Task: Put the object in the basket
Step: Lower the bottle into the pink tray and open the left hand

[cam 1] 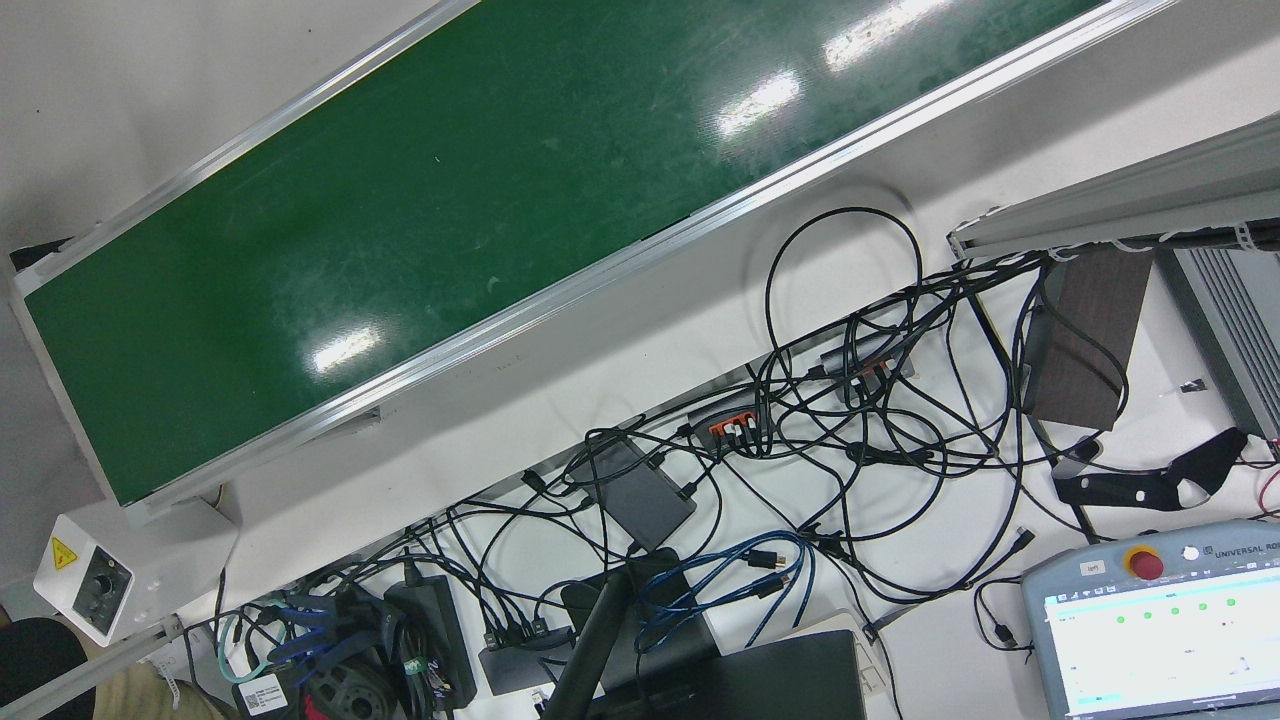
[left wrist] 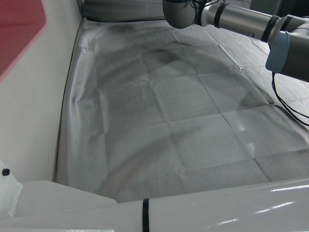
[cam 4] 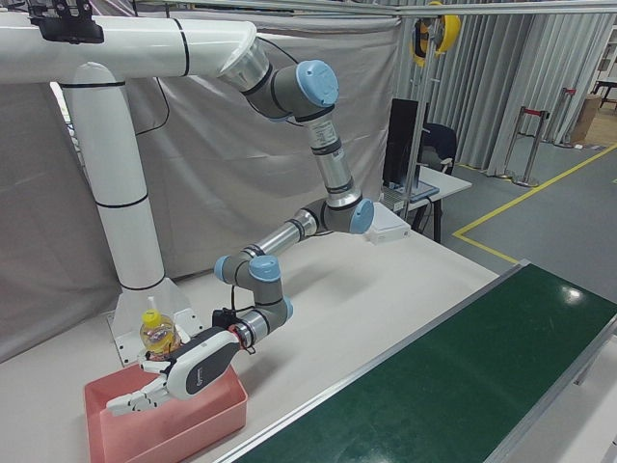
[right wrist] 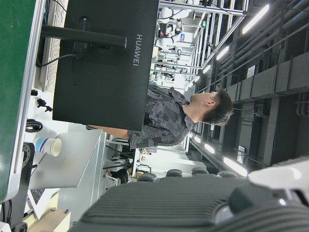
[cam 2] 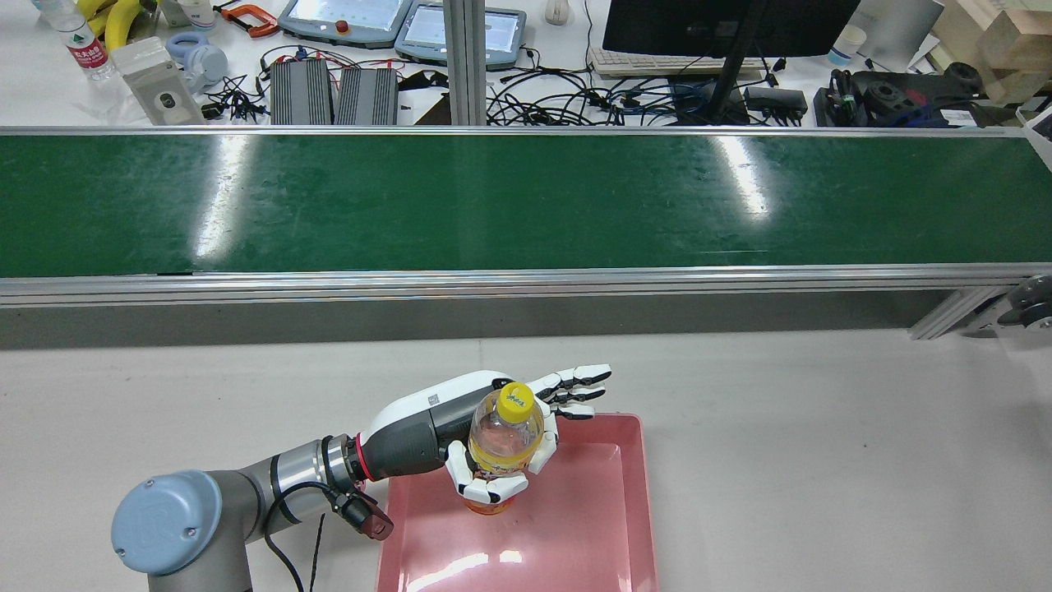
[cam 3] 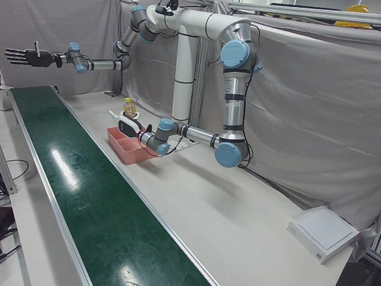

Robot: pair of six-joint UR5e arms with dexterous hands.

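Note:
A clear bottle (cam 2: 505, 432) with a yellow cap and orange label is held by my left hand above the pink basket (cam 2: 633, 493). My left hand (cam 2: 444, 407) is around the bottle, its fingers (cam 2: 575, 382) stretched out past it and its thumb curved in front of the bottle's base. The right-front view shows the same hand (cam 4: 188, 374) with fingers spread over the basket (cam 4: 193, 434) and the bottle (cam 4: 158, 334) behind it. My right hand (cam 3: 22, 56) is open, raised high above the far end of the belt.
The green conveyor belt (cam 2: 526, 197) runs across beyond the white table. Behind it is a desk with cables, a monitor (cam 2: 723, 20) and teach pendants (cam 1: 1160, 620). A flat white box (cam 3: 324, 232) lies at the table's far corner.

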